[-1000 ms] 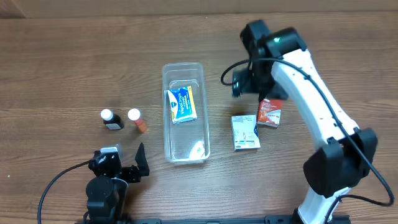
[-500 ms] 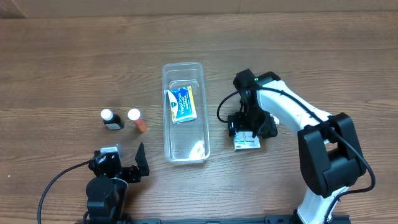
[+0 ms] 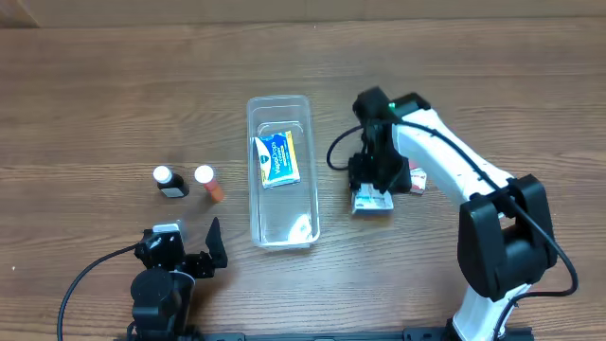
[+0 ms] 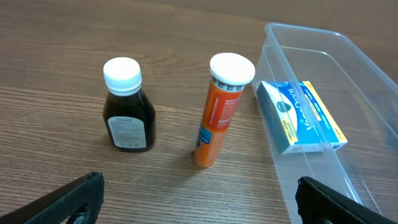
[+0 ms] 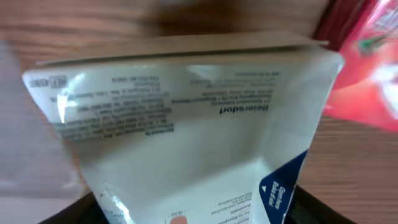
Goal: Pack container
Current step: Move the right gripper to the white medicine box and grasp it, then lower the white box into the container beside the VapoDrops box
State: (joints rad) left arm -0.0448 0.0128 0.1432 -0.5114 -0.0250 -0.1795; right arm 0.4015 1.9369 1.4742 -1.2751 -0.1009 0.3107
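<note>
The clear container (image 3: 281, 99) lies mid-table with a blue-and-yellow box (image 3: 276, 159) inside; both also show in the left wrist view, container (image 4: 311, 34) and box (image 4: 301, 115). My right gripper (image 3: 375, 188) is shut on a white packet (image 3: 372, 203), right of the container. In the right wrist view the packet (image 5: 186, 124) fills the frame, tilted between the jaws (image 5: 196, 214). A red packet (image 3: 418, 180) lies beside it (image 5: 364, 74). My left gripper (image 3: 201, 254) is open and empty (image 4: 202, 205) near the front edge.
A dark bottle with a white cap (image 3: 170, 182) and an orange tube with a white cap (image 3: 210, 184) stand left of the container, in front of the left gripper (image 4: 127, 112) (image 4: 219, 118). The table is brown wood.
The right arm came down from behind the packets onto the white packet and closed on it. The packet has shifted slightly back and left. The left arm has not moved.
</note>
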